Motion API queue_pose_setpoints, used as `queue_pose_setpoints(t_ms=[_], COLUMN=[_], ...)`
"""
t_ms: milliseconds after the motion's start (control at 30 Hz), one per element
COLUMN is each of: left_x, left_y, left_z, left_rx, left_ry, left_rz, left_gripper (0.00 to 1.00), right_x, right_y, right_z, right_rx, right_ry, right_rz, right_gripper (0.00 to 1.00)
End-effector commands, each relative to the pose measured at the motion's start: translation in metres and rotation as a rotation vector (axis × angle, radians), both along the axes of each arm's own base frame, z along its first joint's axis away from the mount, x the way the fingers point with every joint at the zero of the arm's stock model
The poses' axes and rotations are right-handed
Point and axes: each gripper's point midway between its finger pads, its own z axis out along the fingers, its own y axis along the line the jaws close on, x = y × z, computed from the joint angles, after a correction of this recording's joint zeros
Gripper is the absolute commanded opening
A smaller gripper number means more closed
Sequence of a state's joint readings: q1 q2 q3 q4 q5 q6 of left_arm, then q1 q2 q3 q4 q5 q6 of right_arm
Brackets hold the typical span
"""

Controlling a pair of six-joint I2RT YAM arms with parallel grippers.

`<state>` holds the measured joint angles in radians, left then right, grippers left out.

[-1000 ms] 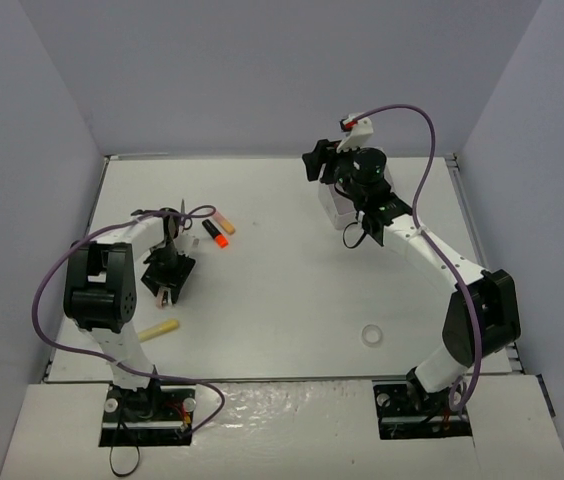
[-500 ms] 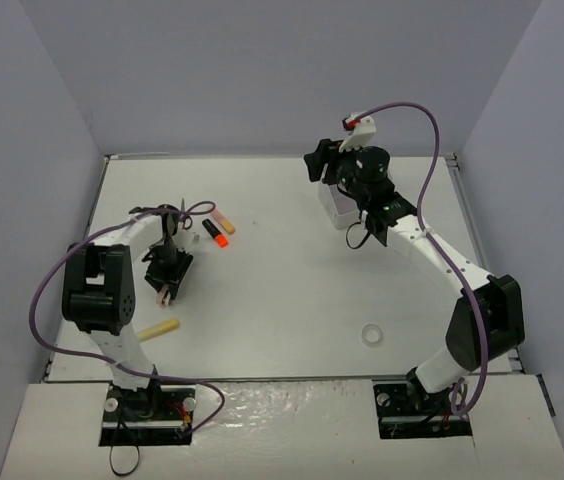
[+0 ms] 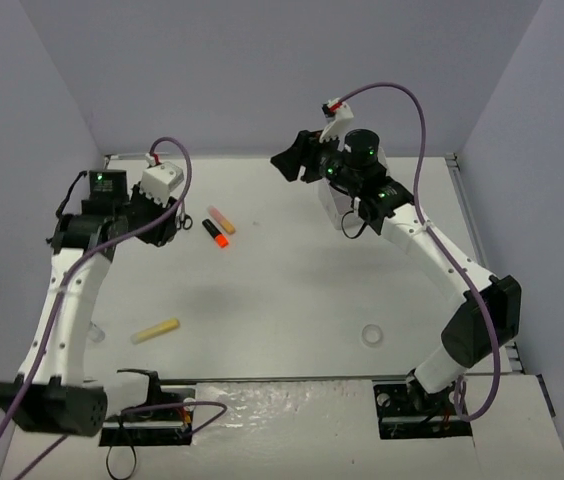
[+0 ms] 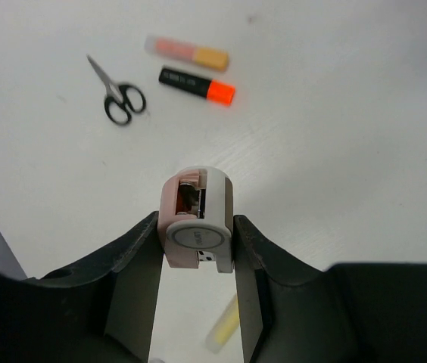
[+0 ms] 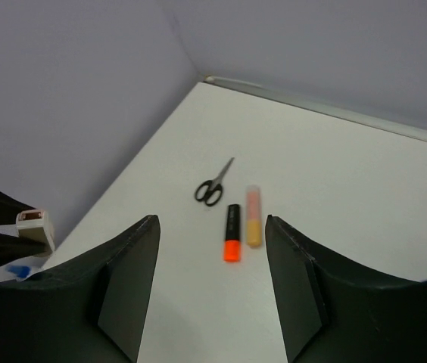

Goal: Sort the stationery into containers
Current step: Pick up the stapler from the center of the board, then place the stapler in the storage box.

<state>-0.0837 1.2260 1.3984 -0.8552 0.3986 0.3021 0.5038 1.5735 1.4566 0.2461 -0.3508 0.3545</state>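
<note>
Your white table (image 3: 292,290) carries everything here, with both arms reaching out over it.

Your left gripper (image 4: 197,227) is clamped on a small pink-and-white tape dispenser (image 4: 197,219). It sits squarely between the two fingers: in the left wrist view the pink side presses against the left-hand finger (image 4: 141,249) and the white side against the right-hand one. Its round face is turned towards the camera and its far end sticks out past the fingertips. It is held up off the table.

Your right gripper (image 5: 210,227) is raised above the far right part of the table, fingers spread wide with nothing between them.

The yellow highlighter (image 3: 155,331) lies alone near the left arm. In the left wrist view it shows low down, between the fingers and below the held dispenser.

Further out, the orange-black highlighter (image 4: 197,83) and the peach highlighter (image 4: 187,53) lie side by side, close but apart. The small black scissors (image 4: 119,94) are just beside them, closed. From the right wrist all three appear between the open fingers, well beyond the tips.

The white tape ring (image 3: 371,335) lies flat near the right arm's base, well apart from the rest.
</note>
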Motion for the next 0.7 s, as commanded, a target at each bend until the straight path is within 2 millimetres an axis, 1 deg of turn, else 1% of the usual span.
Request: queue_pose_setpoints(t_ms=[0,33,100,133,200,267,367,500,600,667], left_x=[-0.019,-0.025,-0.029,-0.031,-0.036,-0.036,-0.035,-0.033,-0.031,-0.032], left_y=[-0.023,-0.025,-0.029,-0.032,-0.037,-0.035,-0.033,-0.034,-0.034,-0.034], left_z=[0.063,0.065,0.069,0.069,0.071,0.073,0.072,0.073,0.074,0.074], left_rx=[-0.019,-0.025,-0.040,-0.045,-0.046,-0.038,-0.024,-0.031,-0.035,-0.033], left_ry=[-0.339,-0.375,-0.428,-0.442,-0.485,-0.507,-0.507,-0.512,-0.512,-0.514], left_rz=[-0.226,-0.239,-0.263,-0.280,-0.328,-0.324,-0.317,-0.320,-0.311,-0.310], left_gripper=[0.00,0.00,0.00,0.00,0.00,0.00,0.00,0.00,0.00,0.00], right_x=[-0.048,-0.057,-0.079,-0.088,-0.109,-0.131,-0.149,-0.160,-0.159,-0.155], right_y=[0.072,0.084,0.113,0.123,0.148,0.167,0.179,0.196,0.199,0.198], right_z=[0.056,0.066,0.077,0.081,0.086,0.081,0.081,0.062,0.050,0.038], right_rx=[0.163,0.194,0.253,0.271,0.290,0.283,0.284,0.239,0.216,0.190], right_ry=[-0.016,-0.019,-0.001,0.009,0.038,0.068,0.075,0.108,0.137,0.149], right_rz=[0.252,0.288,0.369,0.398,0.473,0.531,0.555,0.560,0.544,0.510], right_gripper=[0.55,0.55,0.56,0.55,0.55,0.55,0.55,0.54,0.54,0.54])
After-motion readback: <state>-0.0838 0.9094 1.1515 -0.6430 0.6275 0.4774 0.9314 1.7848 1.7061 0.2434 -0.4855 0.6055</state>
